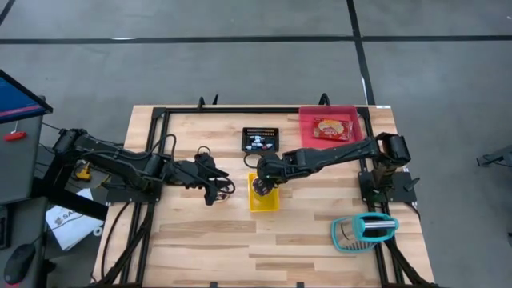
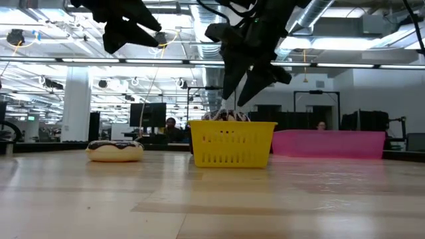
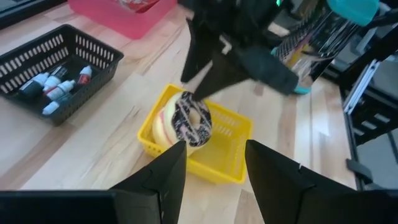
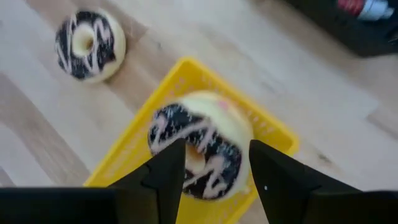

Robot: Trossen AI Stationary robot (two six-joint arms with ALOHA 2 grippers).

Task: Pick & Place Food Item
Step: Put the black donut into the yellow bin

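A chocolate-iced donut with white drizzle point(image 4: 189, 134) stands tilted on its edge inside the yellow basket point(image 1: 265, 202), leaning against a pale item behind it point(image 3: 163, 121). My right gripper point(image 1: 258, 182) hangs open just above that donut, fingers pointing down into the basket point(image 2: 232, 143). I see no touch between them. A second iced donut point(image 2: 115, 151) lies flat on the table to the basket's left point(image 4: 89, 43). My left gripper point(image 3: 214, 149) is open and holds nothing. It hovers above the table left of the basket point(image 1: 218, 190).
A black basket of small bottles point(image 1: 262, 140) sits behind the yellow one. A pink tray with packaged food point(image 1: 330, 126) stands at the far right. A teal rack point(image 1: 364, 230) lies near the right front. Bare wood lies along the near edge.
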